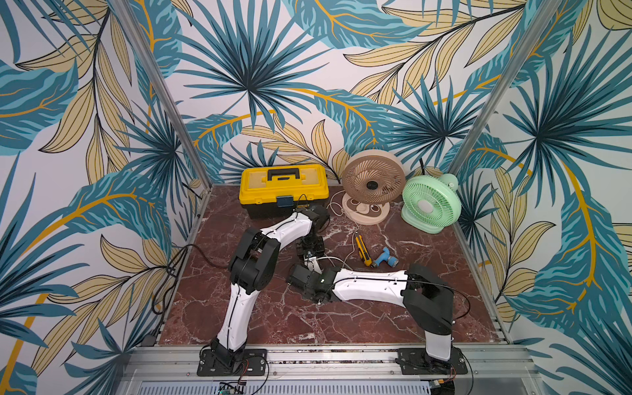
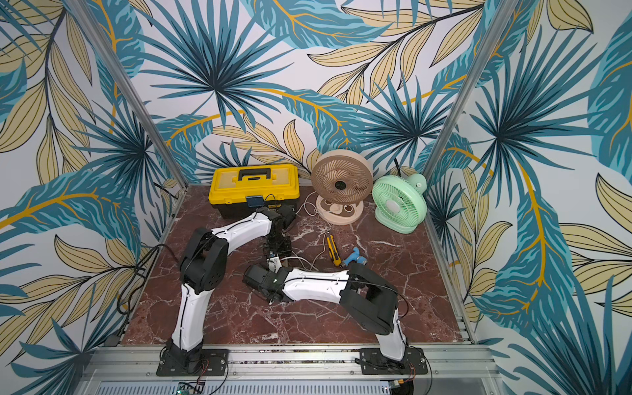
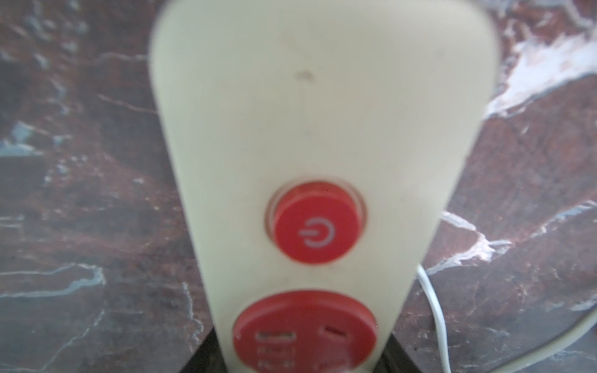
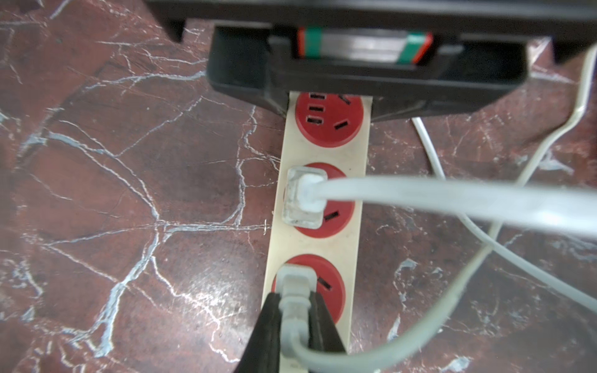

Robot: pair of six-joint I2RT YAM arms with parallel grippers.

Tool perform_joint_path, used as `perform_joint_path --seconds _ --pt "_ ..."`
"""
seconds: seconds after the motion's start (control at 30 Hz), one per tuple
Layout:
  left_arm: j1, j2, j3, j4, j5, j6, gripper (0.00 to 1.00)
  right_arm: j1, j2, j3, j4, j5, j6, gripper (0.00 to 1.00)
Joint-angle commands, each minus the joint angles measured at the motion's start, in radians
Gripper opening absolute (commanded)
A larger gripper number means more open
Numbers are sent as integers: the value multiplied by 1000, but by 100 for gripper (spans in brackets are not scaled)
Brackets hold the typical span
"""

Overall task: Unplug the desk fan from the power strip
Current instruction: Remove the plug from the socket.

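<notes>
The beige desk fan stands at the back of the table, and its white cord loops forward. The cream power strip lies mid-table, mostly hidden under both wrists in both top views. My left gripper is shut across the strip's button end, one jaw on each side. My right gripper is shut on a white plug seated in a red socket. A clear plug with a thick white cord sits in the neighbouring socket.
A yellow toolbox stands at the back left, and a mint-green fan stands right of the desk fan. A yellow utility knife and a blue toy drill lie right of the grippers. White cords trail over the marble top.
</notes>
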Motion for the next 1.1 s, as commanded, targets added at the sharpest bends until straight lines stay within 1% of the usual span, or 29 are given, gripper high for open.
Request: perform_joint_path --seconds 0.0,0.23,0.47,0.7,0.9,1.07 --pt "-1 151 -73 68 -4 -36 0 -36 -30 -70 40 -27 36 0" --pt "-1 153 -73 70 -4 -36 0 -47 -28 -86 58 -52 42 0" --pt "-2 158 -71 73 -1 -36 0 -41 -1 -42 30 -50 18 0" --pt "-2 163 -74 79 3 -35 0 5 68 75 -86 37 -11 0" --pt "-2 164 -72 79 4 -35 0 47 119 172 -197 148 -16 0" --pt "-2 166 -68 76 5 -33 0 63 154 227 -244 176 -25 0"
